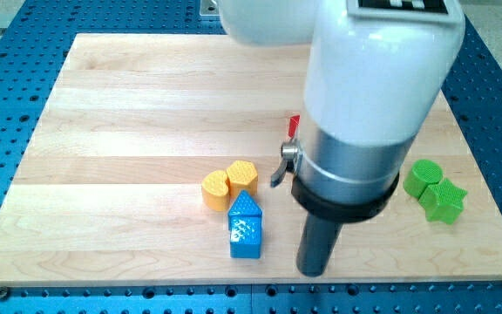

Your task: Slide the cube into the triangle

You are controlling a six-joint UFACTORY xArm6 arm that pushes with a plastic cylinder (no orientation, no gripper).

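A blue cube (246,238) sits near the board's bottom edge, just left of centre. A blue triangle (245,206) lies directly above it in the view, and the two appear to touch. My tip (314,272) rests on the board to the right of the cube and slightly lower, with a clear gap between them. The arm's big white and grey body hides the board above the tip.
Two yellow blocks (215,189) (243,175) lie side by side just above and left of the triangle. Two green blocks (423,177) (444,201) sit at the view's right. A red block (294,125) peeks out from behind the arm. The wooden board (120,131) lies on a blue perforated table.
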